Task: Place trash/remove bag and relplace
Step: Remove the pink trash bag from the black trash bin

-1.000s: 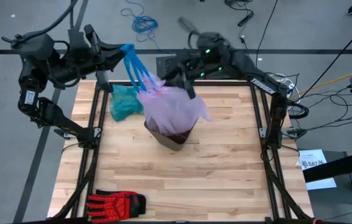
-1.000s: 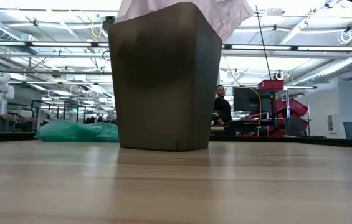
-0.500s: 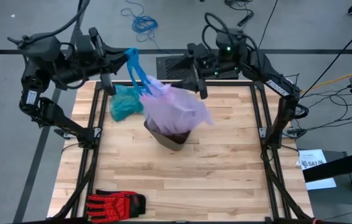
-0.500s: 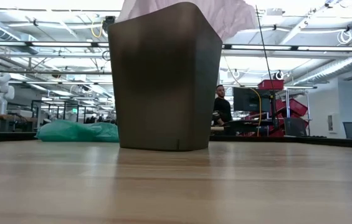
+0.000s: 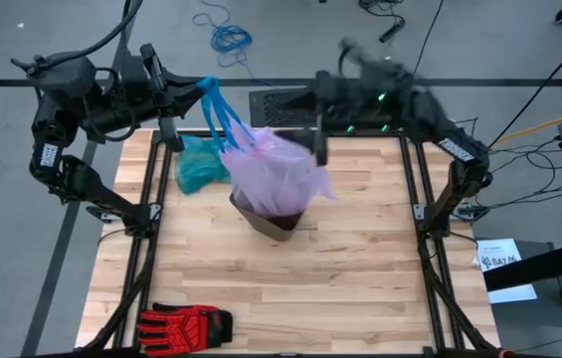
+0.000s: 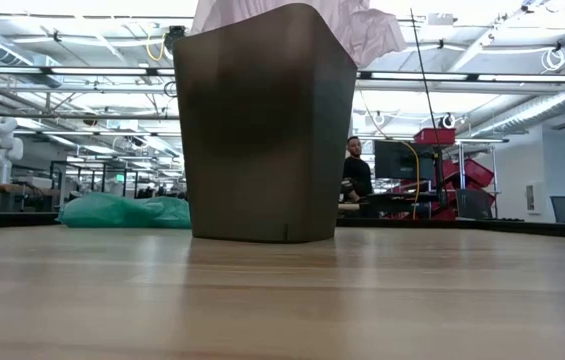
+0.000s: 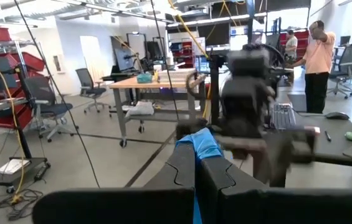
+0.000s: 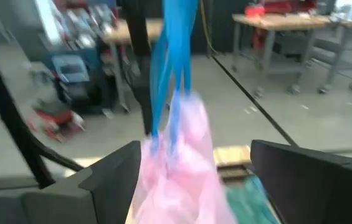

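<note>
Holding the blue drawstrings [image 5: 213, 107] tight, the left gripper [image 5: 187, 86] sits up by the far left corner of the tabletop [image 5: 340, 268], with its jaws clenched on the strings. The strings run in a slant from those jaws down to the bag [image 5: 279, 174], which is pink and thin and puffs out over the top of the dark bin [image 5: 273, 221]. The bin stands on the tabletop near the far side. So the bag's long line goes from the bin up and out to the left arm.

The right gripper [image 5: 320, 134] is just beside the bag on its other side. Its jaws are spread wide and hold nothing. In the right wrist view the bag [image 8: 179, 162] sits right between the two fingers [image 8: 110, 177].

I think the right arm is nearer to the bag's body and can close on it next.

A green bag [image 5: 199, 164] lies next to the bin.
</note>
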{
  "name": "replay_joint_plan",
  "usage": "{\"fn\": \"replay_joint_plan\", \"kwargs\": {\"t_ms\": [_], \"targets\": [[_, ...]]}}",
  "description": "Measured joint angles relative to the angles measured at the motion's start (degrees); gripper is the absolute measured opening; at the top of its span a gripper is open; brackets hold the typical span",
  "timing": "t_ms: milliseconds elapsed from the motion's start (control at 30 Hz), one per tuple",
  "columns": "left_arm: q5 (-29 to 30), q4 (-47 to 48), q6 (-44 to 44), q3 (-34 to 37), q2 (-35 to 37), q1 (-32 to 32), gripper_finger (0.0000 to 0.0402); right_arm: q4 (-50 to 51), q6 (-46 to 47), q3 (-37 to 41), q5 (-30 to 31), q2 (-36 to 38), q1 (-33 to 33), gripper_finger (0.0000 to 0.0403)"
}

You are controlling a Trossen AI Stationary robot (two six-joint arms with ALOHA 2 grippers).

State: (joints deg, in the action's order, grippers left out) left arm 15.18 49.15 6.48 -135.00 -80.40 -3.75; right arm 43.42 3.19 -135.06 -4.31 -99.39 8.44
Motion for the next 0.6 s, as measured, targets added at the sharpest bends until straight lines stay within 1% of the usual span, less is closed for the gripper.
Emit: {"fn": "replay_joint_plan", "kwargs": {"t_ms": [100,300,367,500,600], "targets": [[0.0,0.1,0.0,0.0,0.0,0.0,0.0,1.4,-2.7,0.1,6.8,-2.3,-3.2,0.0297],[-0.2,0.7,0.0,0.0,0.3,0.0,0.0,2.4,-2.2,0.0,17.2,-5.9,-6.1,0.0297],[-0.5,0.7,0.0,0.0,0.5,0.0,0.0,2.8,-1.3,0.0,17.9,-7.7,-6.1,0.0297],[-1.5,0.7,0.1,0.0,1.1,0.0,0.0,0.9,3.2,0.2,14.6,-10.4,-6.5,0.0297],[-1.5,0.7,0.1,0.0,1.4,0.0,0.0,-2.1,3.4,0.0,13.5,-12.1,-8.0,0.0297]]}}
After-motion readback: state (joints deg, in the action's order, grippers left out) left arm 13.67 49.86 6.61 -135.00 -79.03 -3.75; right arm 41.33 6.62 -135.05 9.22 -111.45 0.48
